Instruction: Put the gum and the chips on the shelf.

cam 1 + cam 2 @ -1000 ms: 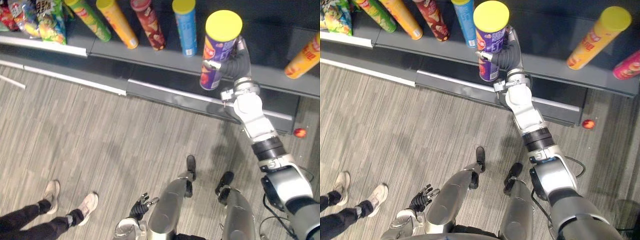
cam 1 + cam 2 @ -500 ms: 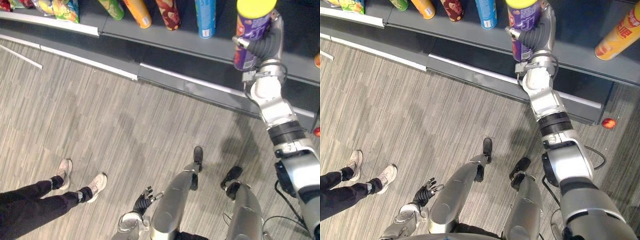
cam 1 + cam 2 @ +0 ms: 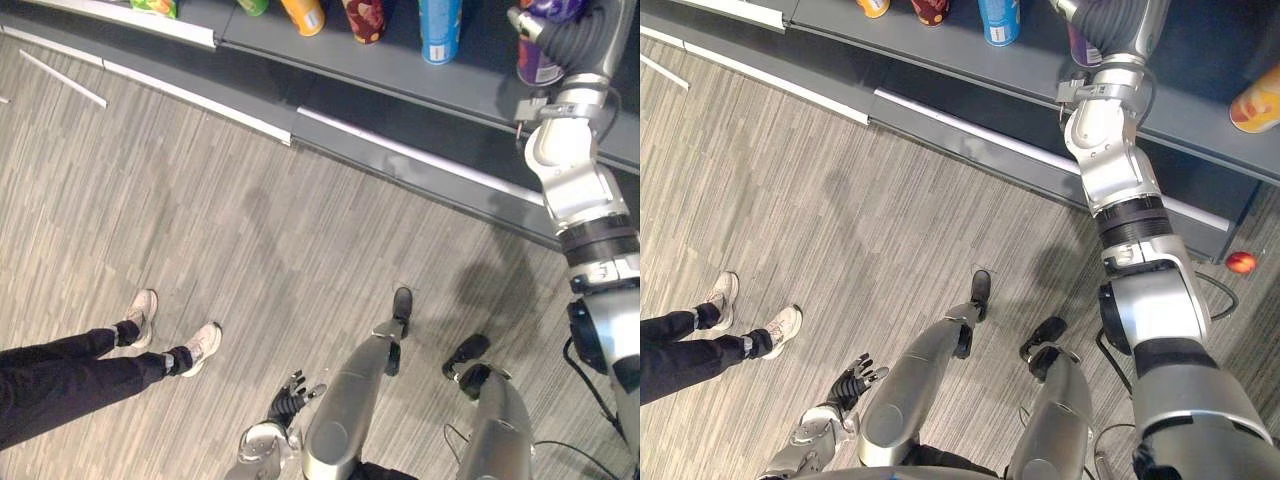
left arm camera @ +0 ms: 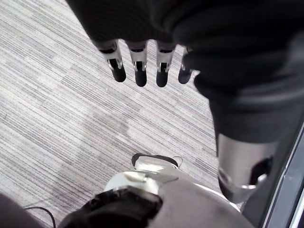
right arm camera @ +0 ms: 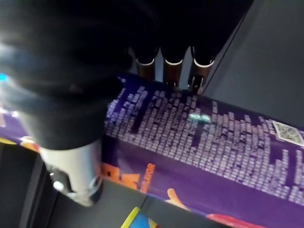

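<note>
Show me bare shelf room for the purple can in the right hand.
Widest bare stretch of shelf: between the purple can in the right hand and the orange can at the far right. A narrower gap separates it from the blue can. Left of that, the red can and yellow can crowd together.

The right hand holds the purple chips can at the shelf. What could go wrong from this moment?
1. The right hand is closed round the purple chips can, and I cannot tell if its base rests on the shelf; released too early, it may tip or drop.
2. The blue can stands close beside it; a sideways move might knock that over.
3. A small red ball lies on the floor by the shelf, a possible trip hazard.
</note>
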